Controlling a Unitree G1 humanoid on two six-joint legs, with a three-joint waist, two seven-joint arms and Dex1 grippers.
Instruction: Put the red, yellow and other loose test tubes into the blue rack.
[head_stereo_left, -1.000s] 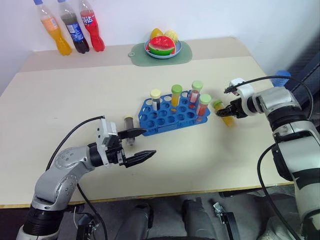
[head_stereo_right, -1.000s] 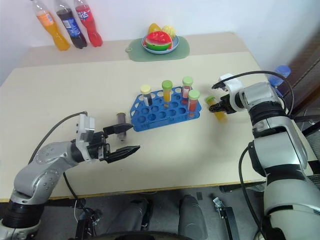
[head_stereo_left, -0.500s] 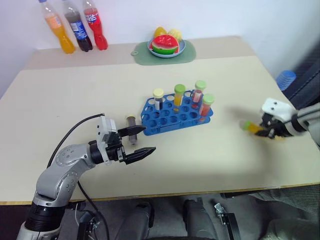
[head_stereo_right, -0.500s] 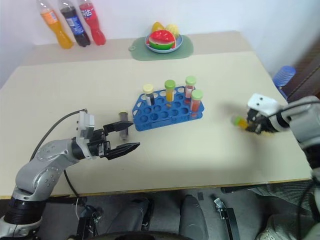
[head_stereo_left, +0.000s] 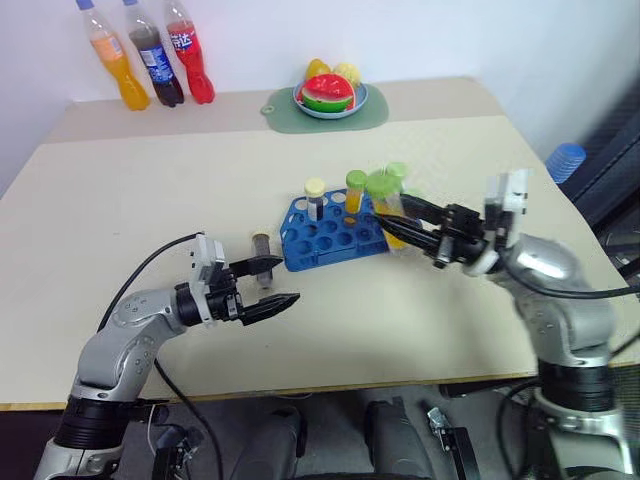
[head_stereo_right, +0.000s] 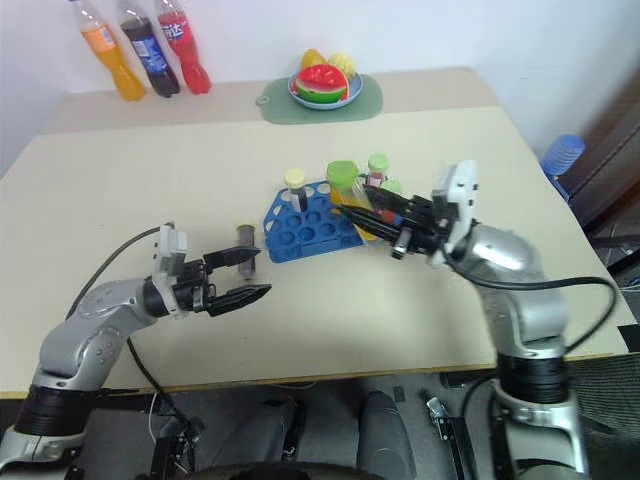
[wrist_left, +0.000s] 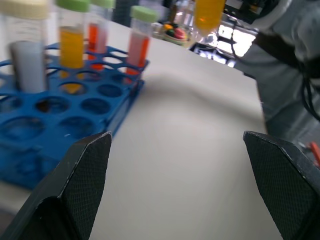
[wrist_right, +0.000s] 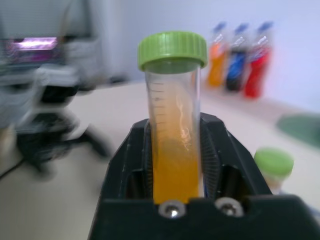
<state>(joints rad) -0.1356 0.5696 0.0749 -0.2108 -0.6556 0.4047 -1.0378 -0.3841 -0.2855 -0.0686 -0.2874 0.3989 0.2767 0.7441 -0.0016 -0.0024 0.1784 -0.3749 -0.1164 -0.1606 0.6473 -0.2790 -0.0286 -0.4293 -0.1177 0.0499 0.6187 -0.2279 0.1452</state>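
Note:
The blue rack (head_stereo_left: 322, 238) sits mid-table with several capped tubes upright in it. My right gripper (head_stereo_left: 392, 212) is shut on a yellow test tube (head_stereo_left: 388, 205) with a green cap, held above the rack's right end. The right wrist view shows that yellow tube (wrist_right: 175, 135) clamped between both fingers. A dark brown tube (head_stereo_left: 262, 246) with a pale cap lies on the table just left of the rack. My left gripper (head_stereo_left: 290, 281) hangs open in front of it, its upper finger close by, with nothing between the fingers (wrist_left: 82, 180).
Three soda bottles (head_stereo_left: 150, 62) stand at the table's far left. A plate of fruit (head_stereo_left: 330, 95) on a green mat sits at the far middle. A blue object (head_stereo_left: 565, 160) lies beyond the table's right edge. Bare tabletop stretches in front of the rack.
My right gripper has swung the yellow tube from the table's right side up and left to above the rack. The left gripper has barely moved and is still open.

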